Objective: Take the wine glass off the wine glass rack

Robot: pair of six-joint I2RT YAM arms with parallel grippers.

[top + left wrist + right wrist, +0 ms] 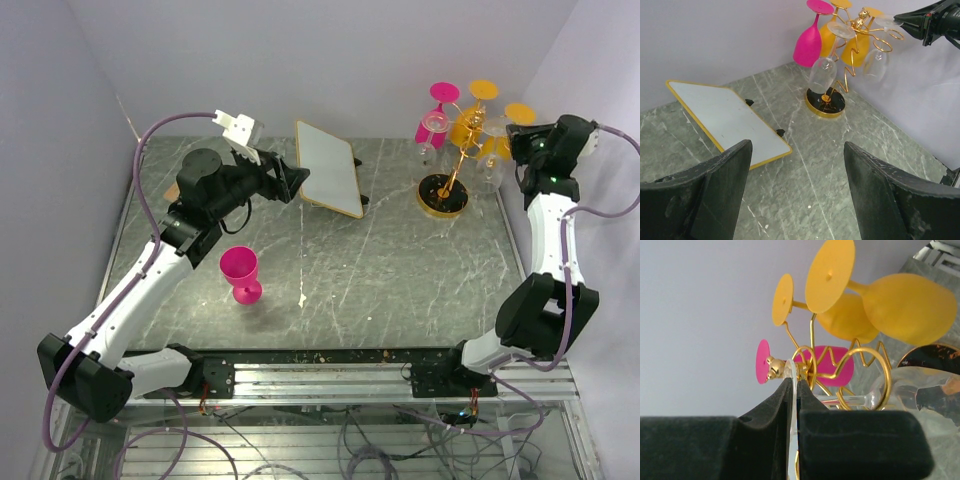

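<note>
Hanging bowl-down from a ring arm on the right of the wine glass rack (443,195), at the table's (400,290) far right, the clear wine glass (875,62) has its stem vertical and its foot on top. The right gripper (792,385) is clenched on that foot's thin edge. The left gripper (797,147) is spread wide over the table's left side.

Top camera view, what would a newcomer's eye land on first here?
The gold wine glass rack at the table's far right, hung with brightly coloured upside-down glasses. The right gripper is shut on the foot of a clear wine glass hanging there. On the left side, a lone pink glass stands upright on the grey marble.
</note>
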